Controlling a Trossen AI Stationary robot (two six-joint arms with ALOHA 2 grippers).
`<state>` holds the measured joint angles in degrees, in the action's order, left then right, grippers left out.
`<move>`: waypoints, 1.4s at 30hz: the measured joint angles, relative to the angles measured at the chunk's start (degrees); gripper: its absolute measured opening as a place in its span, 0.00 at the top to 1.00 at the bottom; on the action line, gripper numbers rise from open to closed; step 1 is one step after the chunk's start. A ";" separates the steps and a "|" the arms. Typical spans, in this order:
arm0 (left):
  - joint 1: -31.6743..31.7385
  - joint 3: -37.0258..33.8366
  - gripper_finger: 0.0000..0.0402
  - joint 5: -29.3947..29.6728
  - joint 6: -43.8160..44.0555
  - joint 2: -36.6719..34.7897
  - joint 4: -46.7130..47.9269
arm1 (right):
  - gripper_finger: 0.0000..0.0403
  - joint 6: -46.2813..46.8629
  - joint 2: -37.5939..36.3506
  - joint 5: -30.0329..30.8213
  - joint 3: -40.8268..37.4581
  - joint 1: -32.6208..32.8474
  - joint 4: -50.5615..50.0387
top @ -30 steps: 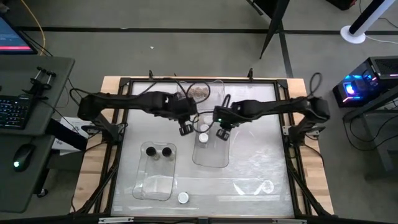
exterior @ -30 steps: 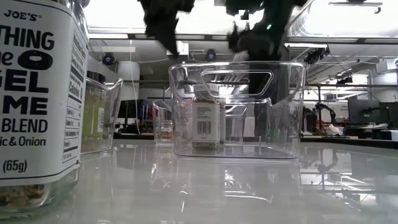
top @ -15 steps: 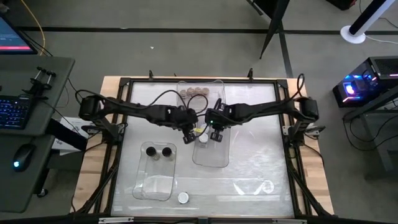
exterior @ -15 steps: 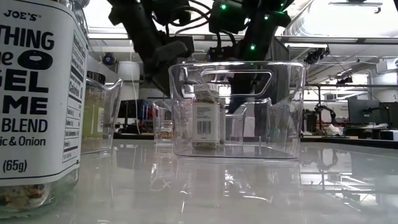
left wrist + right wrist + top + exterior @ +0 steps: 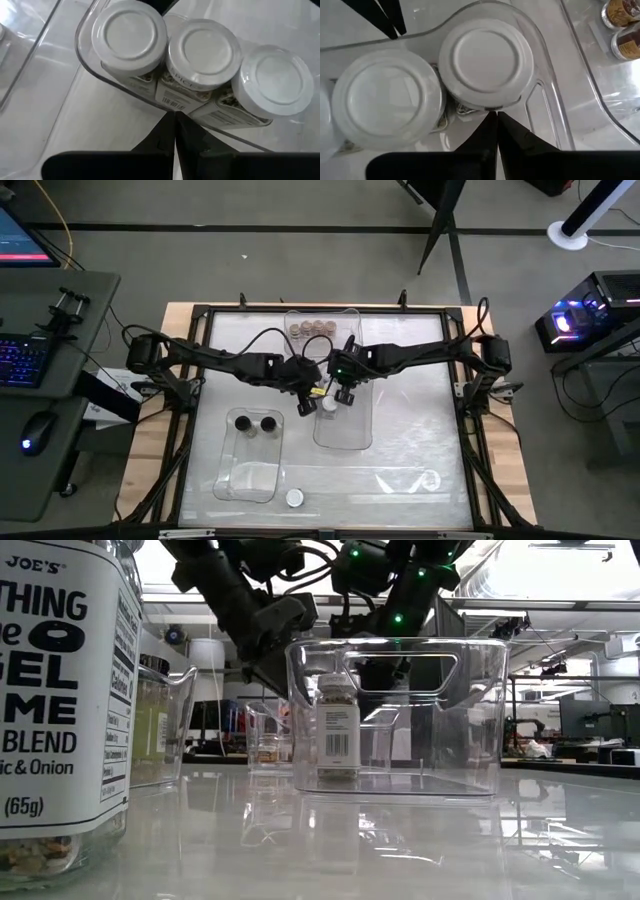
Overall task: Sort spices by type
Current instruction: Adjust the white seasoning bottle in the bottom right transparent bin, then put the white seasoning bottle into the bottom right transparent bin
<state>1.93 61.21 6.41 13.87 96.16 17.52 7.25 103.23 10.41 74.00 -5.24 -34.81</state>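
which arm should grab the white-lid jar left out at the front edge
Left, probably: the loose white-lidded jar sits on the left half, just right of the black-lid bin. Both grippers, left and right, hang over the middle bin.

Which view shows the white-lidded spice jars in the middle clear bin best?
Left wrist view: three white round-lidded spice jars stand side by side against the clear plastic bin's curved wall, lids and labels visible. Right wrist view shows only two full lids. Low view shows one jar side-on. High view shows them mostly hidden under the arms.
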 joint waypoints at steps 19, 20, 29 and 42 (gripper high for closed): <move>-0.22 -0.04 1.00 0.74 2.51 0.04 -1.24 | 1.00 0.25 -0.84 -4.65 -5.14 -0.35 2.80; -0.22 -0.06 1.00 0.81 2.51 0.06 -1.26 | 1.00 0.23 -0.84 -4.56 -5.40 -0.36 3.51; -0.22 -0.07 1.00 1.69 2.51 0.07 -4.34 | 1.00 0.24 -0.82 -4.17 -5.51 -0.36 7.62; -0.07 -0.07 1.00 1.72 1.92 -0.20 -5.10 | 1.00 -0.84 -3.35 -4.11 -5.51 -0.36 0.43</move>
<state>1.87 61.14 8.13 15.79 95.96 12.42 6.42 99.88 6.31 68.49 -5.61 -34.38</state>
